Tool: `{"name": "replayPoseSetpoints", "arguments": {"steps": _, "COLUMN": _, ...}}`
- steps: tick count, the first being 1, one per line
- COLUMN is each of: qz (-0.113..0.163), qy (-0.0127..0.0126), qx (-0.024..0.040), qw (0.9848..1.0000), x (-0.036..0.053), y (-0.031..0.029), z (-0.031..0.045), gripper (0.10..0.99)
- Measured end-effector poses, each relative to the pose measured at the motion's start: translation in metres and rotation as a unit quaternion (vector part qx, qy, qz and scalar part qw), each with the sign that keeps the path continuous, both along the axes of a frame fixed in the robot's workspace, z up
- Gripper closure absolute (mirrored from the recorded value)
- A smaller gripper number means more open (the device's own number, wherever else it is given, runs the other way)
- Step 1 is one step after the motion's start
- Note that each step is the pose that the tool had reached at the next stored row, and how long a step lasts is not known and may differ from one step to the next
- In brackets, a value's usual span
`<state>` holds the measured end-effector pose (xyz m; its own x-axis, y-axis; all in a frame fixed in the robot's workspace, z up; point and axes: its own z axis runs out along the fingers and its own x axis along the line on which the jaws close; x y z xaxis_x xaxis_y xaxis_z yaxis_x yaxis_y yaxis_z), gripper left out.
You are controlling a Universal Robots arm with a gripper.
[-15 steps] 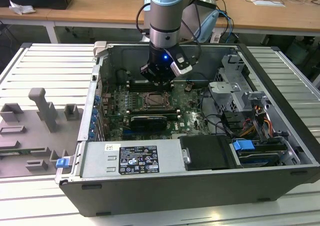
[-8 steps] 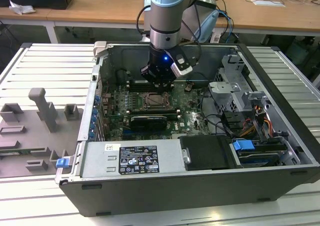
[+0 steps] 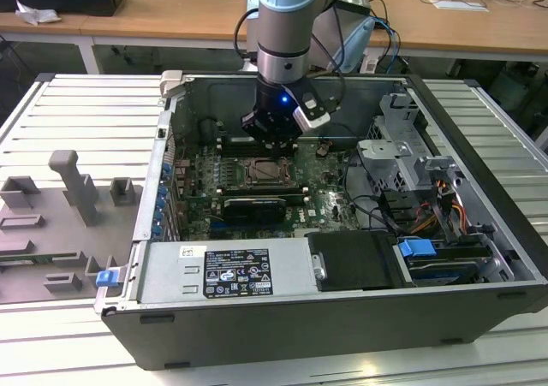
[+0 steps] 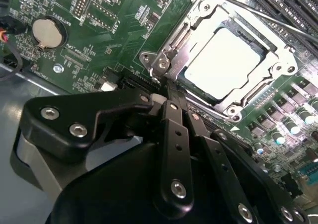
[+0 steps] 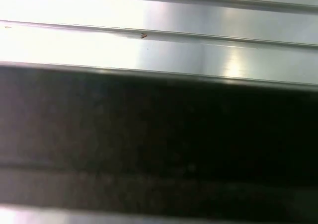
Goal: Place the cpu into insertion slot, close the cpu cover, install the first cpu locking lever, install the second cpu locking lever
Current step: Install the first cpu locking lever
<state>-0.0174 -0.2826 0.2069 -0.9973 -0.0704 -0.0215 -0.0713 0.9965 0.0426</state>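
The cpu point(image 4: 223, 62), a pale silvery square, lies flat in the socket on the green motherboard. The cpu cover point(image 4: 198, 15), a silver frame with a window, lies down around it. A thin metal lever rod point(image 4: 258, 13) runs along the cover's far side. My gripper point(image 4: 180, 107) is shut, its black fingers point(image 4: 174, 134) pressed together with the tips right at the socket's hinged corner point(image 4: 160, 65). In the exterior view the gripper point(image 3: 272, 138) hangs inside the open computer case, just above the back edge of the socket point(image 3: 261, 170).
A coin battery point(image 4: 48, 34) and memory slots point(image 4: 288, 5) flank the socket. A black card point(image 3: 254, 206) lies in front of it, then a grey power supply point(image 3: 223, 270). A drive cage point(image 3: 402, 146) and cables stand at the exterior view's right. Grey fixtures point(image 3: 73, 185) sit outside the case.
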Motion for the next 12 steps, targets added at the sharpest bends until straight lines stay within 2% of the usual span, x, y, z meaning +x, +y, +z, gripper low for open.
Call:
{"name": "replayPoseSetpoints", "arguments": {"steps": 3, "qz": 0.000, "qy": 0.0001, "qx": -0.0001, "qw": 1.0000, "x": 0.0000, "y": -0.0001, "z": 0.0052, "gripper": 0.980}}
{"name": "replayPoseSetpoints", "arguments": {"steps": 12, "qz": 0.000, "qy": 0.0001, "qx": -0.0002, "qw": 1.0000, "x": -0.0001, "y": -0.0042, "z": 0.0053, "gripper": 0.980}}
